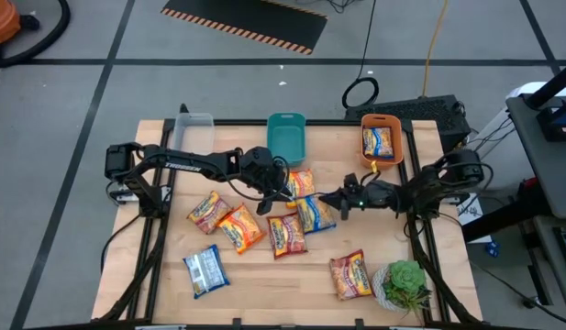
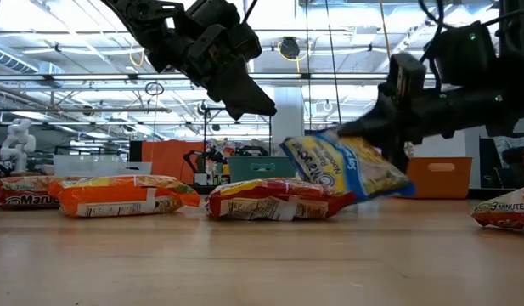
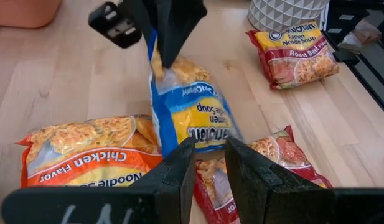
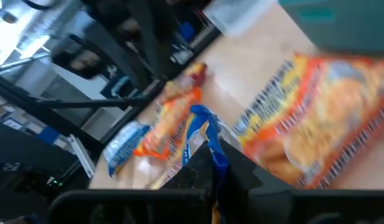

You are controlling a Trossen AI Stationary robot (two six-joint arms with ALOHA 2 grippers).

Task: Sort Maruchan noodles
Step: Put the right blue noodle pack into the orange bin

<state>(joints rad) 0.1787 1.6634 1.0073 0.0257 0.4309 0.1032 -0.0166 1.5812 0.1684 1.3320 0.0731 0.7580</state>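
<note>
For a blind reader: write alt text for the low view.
The right claw pinches a yellow-blue noodle packet, tilting it off the wooden table. The left claw hangs above an orange packet and a red packet.

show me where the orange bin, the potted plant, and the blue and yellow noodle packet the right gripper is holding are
orange bin (image 1: 399,154), high view, on its right rim.
potted plant (image 1: 407,279), high view, on the green leaves.
blue and yellow noodle packet (image 2: 351,170), low view, on the middle of the wrapper's printed face.
</note>
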